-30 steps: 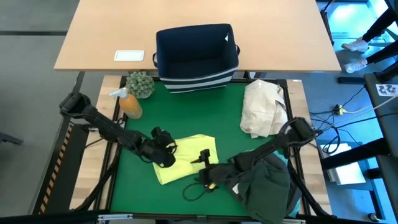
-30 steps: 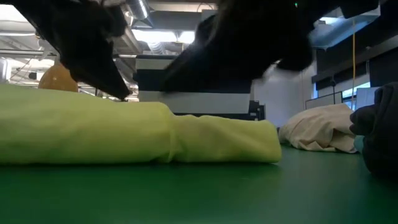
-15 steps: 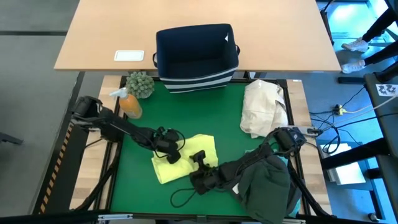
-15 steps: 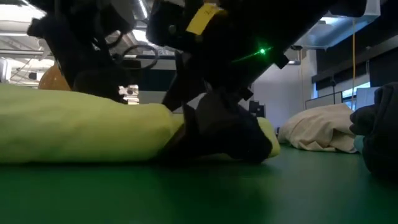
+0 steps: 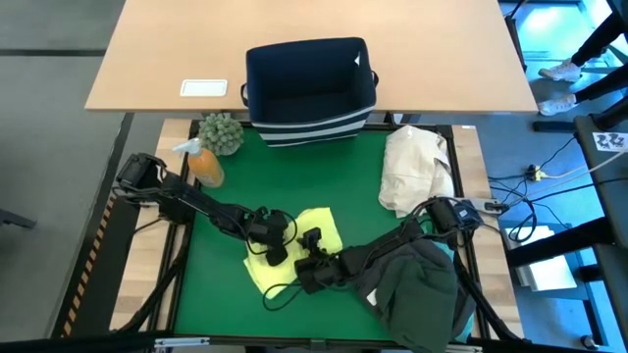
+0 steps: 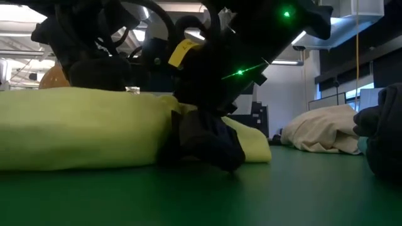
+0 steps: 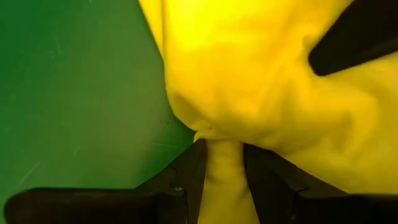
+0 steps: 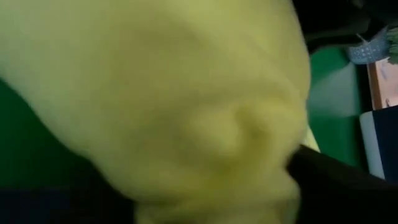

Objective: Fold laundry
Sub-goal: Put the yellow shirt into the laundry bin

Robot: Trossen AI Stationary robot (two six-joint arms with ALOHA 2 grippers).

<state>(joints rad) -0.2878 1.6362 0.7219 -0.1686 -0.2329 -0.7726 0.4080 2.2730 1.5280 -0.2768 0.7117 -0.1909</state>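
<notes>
A: So, how do I fold this well?

B: My left pincer (image 7: pixel 214 180) pinches a fold of the yellow-green shirt (image 5: pixel 314 227) in the middle of the green mat (image 5: pixel 324 167). Keep that pinch tight.

A: And my right pincer (image 5: pixel 312 263)?

B: It sits on the shirt's near edge. I cannot tell if it grips. Pull evenly; the cloth is soft, floppy and bunches up.

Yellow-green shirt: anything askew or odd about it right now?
Yes. The yellow-green shirt sits bunched and skewed on the green mat, not flat. The left gripper pinches a fold of it; the right gripper presses in from the other side.
</notes>
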